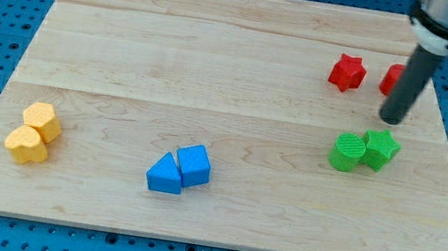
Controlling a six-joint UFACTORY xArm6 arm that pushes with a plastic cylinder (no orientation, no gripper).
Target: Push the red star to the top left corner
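The red star [348, 72] lies on the wooden board [216, 62] at the view's upper right. My tip [391, 120] is down and to the right of the star, apart from it, just above the green blocks. A second red block [390, 79] sits right of the star, partly hidden behind my rod; its shape cannot be made out.
Two green blocks touch each other below my tip: a rounded one [347, 152] and a star-like one [380, 150]. A blue triangle [164, 174] and blue cube [193, 165] sit at bottom centre. Two yellow blocks [34, 134] sit at bottom left.
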